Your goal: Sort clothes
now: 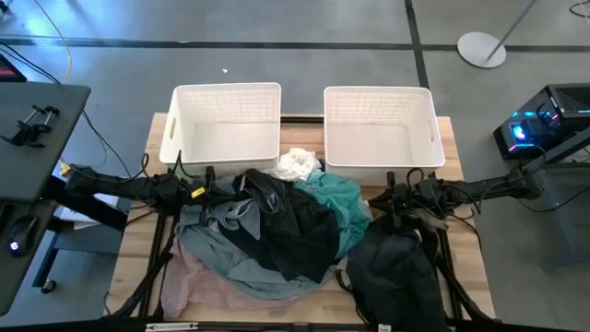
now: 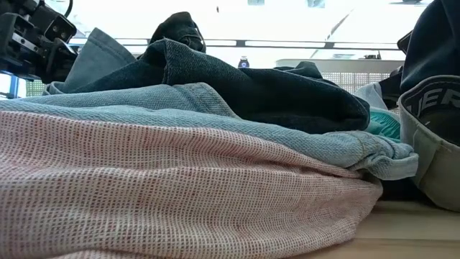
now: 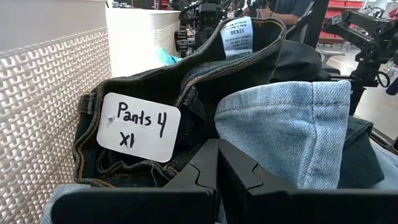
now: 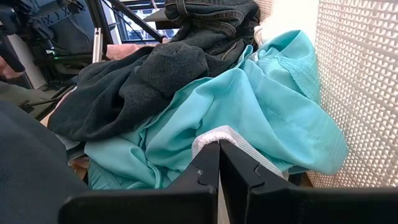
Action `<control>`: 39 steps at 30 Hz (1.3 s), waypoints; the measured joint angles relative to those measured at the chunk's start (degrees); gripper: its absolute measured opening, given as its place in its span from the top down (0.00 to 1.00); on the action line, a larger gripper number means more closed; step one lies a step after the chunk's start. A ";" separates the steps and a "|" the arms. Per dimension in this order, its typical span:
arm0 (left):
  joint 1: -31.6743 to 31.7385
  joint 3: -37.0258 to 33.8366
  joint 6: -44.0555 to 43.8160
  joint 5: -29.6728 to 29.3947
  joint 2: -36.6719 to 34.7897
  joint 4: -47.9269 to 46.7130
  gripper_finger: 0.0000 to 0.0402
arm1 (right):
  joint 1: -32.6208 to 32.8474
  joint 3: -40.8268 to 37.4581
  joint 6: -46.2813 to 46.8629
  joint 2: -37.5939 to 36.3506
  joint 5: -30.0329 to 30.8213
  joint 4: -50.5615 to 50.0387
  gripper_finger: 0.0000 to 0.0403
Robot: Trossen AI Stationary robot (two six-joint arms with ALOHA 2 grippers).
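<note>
You had both tools together, the left tool (image 3: 216, 163) at the pile's nine o'clock by the black pants (image 3: 186, 81), the right tool (image 4: 219, 163) at three o'clock against the teal garment (image 4: 249, 118); spreading one wide before plunging would have grabbed a single piece cleanly.

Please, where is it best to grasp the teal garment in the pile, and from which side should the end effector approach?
Probably grip the teal garment at its raised, folded edge beside the right basket. That part lies exposed, while its other side is tucked under the black garment. The right end effector, fingers shut, already faces it from the right, so approach from there.
</note>
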 joint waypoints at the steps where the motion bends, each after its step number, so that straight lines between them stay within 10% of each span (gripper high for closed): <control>1: 0.01 0.00 0.02 0.00 0.01 0.01 1.00 | 0.00 -0.01 0.00 0.01 0.00 0.00 1.00; 15: 0.02 0.00 0.02 0.00 0.02 0.00 1.00 | 0.01 -0.01 -22.85 0.01 2.13 0.46 1.00; 28: 0.01 0.00 0.02 0.00 0.01 0.00 1.00 | -0.05 3.76 29.35 -0.07 -6.41 7.86 1.00; 33: 0.01 0.00 0.01 0.01 0.02 0.01 1.00 | -0.05 11.11 45.19 -0.12 -17.89 -7.57 1.00; 39: 0.00 0.00 0.02 0.00 0.00 0.02 1.00 | -0.11 15.54 50.41 -0.05 -12.97 -32.86 1.00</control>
